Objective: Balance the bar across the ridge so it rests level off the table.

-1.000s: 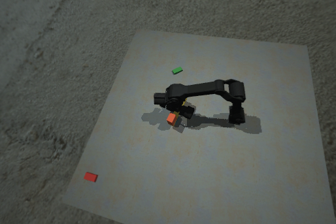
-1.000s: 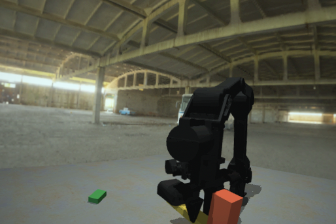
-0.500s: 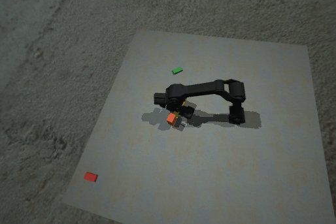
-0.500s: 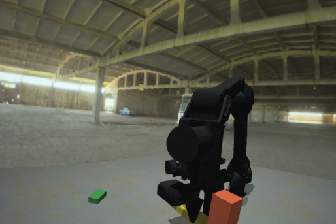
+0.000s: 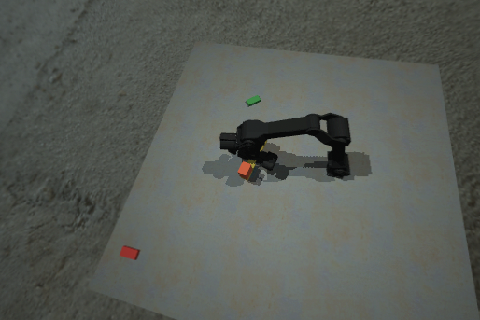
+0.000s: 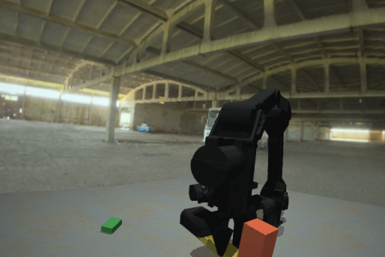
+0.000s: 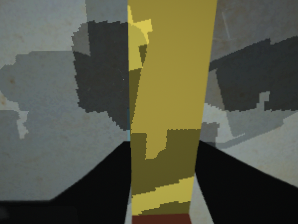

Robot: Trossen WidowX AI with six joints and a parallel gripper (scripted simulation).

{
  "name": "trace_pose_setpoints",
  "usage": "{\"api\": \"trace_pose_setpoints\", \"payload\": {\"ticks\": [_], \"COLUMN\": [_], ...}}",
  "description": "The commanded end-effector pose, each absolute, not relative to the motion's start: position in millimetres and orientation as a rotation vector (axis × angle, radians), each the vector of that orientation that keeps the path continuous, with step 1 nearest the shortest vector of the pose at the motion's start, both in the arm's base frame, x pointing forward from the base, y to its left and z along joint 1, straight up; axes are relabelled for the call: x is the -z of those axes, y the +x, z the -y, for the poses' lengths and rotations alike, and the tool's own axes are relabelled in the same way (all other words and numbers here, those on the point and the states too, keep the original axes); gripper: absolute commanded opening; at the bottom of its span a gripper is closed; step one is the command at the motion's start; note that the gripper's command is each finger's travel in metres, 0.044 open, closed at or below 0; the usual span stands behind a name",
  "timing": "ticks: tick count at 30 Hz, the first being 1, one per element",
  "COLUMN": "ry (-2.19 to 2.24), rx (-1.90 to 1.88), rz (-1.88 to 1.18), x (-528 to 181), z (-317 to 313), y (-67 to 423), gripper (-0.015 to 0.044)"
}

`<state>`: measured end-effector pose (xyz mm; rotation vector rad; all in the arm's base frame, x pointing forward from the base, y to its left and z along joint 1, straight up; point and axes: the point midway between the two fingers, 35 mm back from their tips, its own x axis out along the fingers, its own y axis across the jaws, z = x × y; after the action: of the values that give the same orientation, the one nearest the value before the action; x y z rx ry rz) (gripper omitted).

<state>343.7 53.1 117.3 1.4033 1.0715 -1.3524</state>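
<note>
My gripper is shut on the yellow bar, low over the table. In the wrist view the bar runs straight away between the two black fingers. The orange block right beside the gripper is a weight fixed to the bar's end; in the wrist view it shows dark red at the bottom edge, at the near end of the bar. Most of the bar is hidden behind the arm in the top and exterior views. I cannot tell whether the bar touches the ridge.
A small green block lies on the table beyond the arm. A small red block lies near the table's front left corner. The arm's base stands to the right of the gripper. The pale table top ends in edges on all sides.
</note>
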Motion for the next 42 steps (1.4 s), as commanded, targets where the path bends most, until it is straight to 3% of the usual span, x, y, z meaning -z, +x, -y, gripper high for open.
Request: {"api": "trace_pose_setpoints", "payload": {"ticks": [1,42], "ry": [1.407,1.407], "rx": [1.355,1.355], "rz": [-1.068,-1.068], "x": [-116.8,-113.4], "z": [-53.1,-53.3], "y": [344.1,344.1], "gripper": [0.0,0.0]}}
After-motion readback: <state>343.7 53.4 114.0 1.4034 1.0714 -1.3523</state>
